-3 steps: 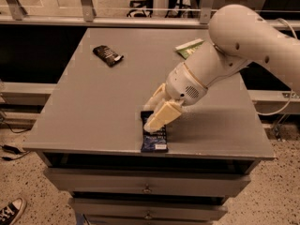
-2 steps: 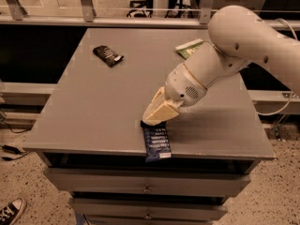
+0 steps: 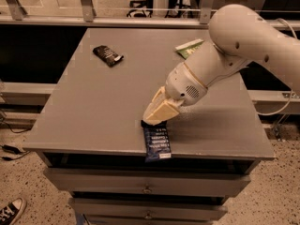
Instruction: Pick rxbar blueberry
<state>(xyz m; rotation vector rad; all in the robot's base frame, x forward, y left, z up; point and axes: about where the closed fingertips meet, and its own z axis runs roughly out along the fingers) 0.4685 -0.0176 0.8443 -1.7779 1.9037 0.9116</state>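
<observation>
The rxbar blueberry [image 3: 157,143] is a flat dark navy wrapper with rows of white text. It lies at the front edge of the grey table [image 3: 93,111], and its near end hangs a little over the edge. My gripper [image 3: 151,120] points down and to the left from the white arm [image 3: 243,36]. Its cream fingers [image 3: 161,109] are closed together on the bar's far end, which they hide.
A small black crumpled wrapper [image 3: 108,55] lies at the table's back left. A green snack bag [image 3: 190,48] lies at the back right, partly behind the arm. Drawers [image 3: 147,184] sit under the table front. A shoe [image 3: 11,212] is on the floor at the lower left.
The gripper has barely moved. More of the bar now shows, and it sits slightly nearer the front edge.
</observation>
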